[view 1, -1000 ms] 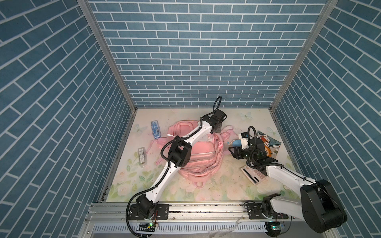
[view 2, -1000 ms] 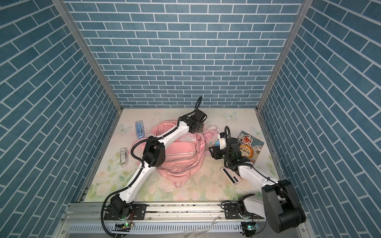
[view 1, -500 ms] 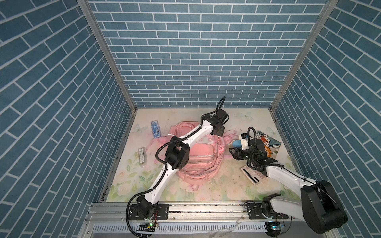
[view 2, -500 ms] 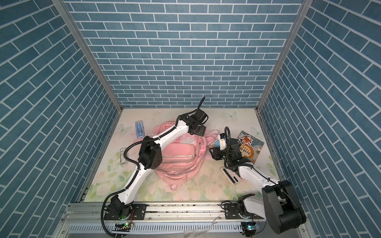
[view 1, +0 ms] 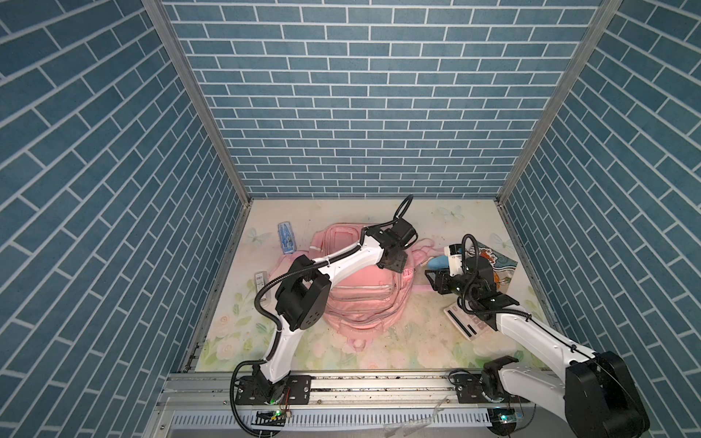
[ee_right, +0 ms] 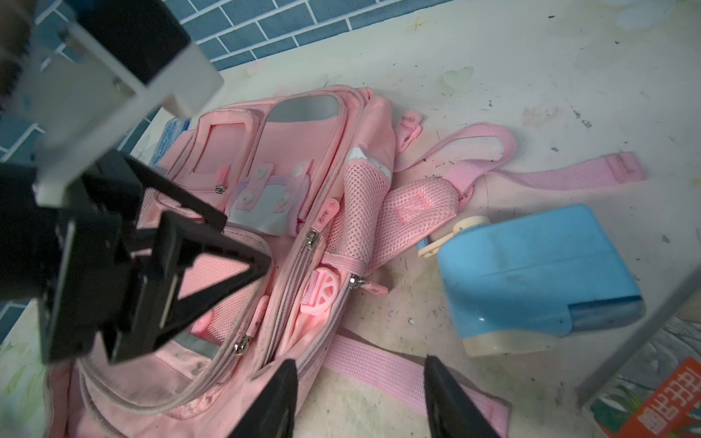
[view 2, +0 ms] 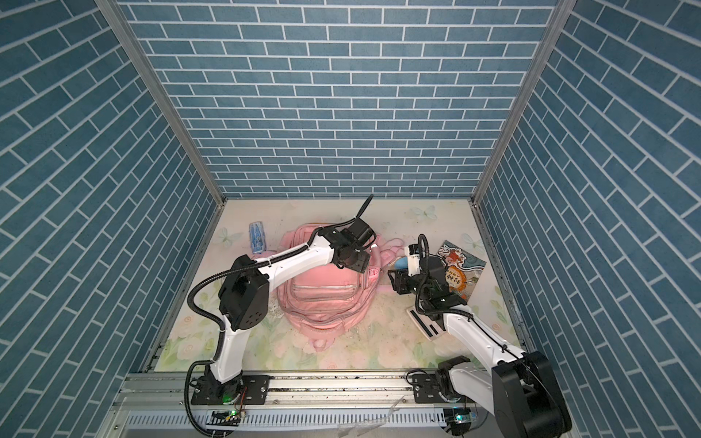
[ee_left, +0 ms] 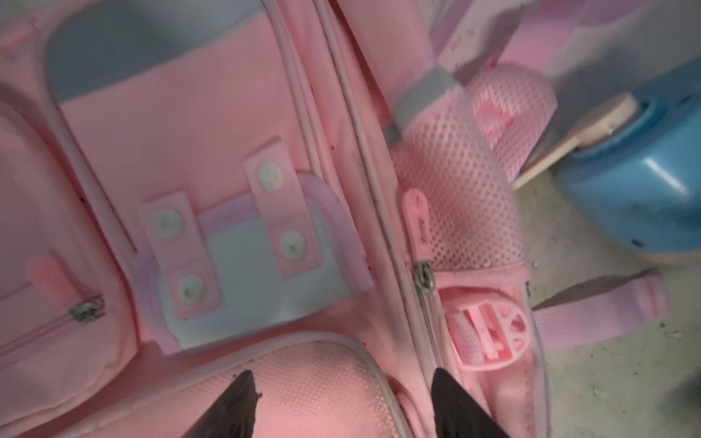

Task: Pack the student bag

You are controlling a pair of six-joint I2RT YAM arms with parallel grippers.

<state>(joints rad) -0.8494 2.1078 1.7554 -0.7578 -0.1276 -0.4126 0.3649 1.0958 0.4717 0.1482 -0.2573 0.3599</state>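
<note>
Here both pairs of jaws stand apart, empty, by the soft pink mesh-pocketed student bag.

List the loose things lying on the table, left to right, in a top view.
Slim grey labelled item → clear blue plastic case → large pink fabric student bag → light-blue plastic box → colourful illustrated book.

student bag: pink, silver-grey strips | box: light blue | walls: blue brick
</note>
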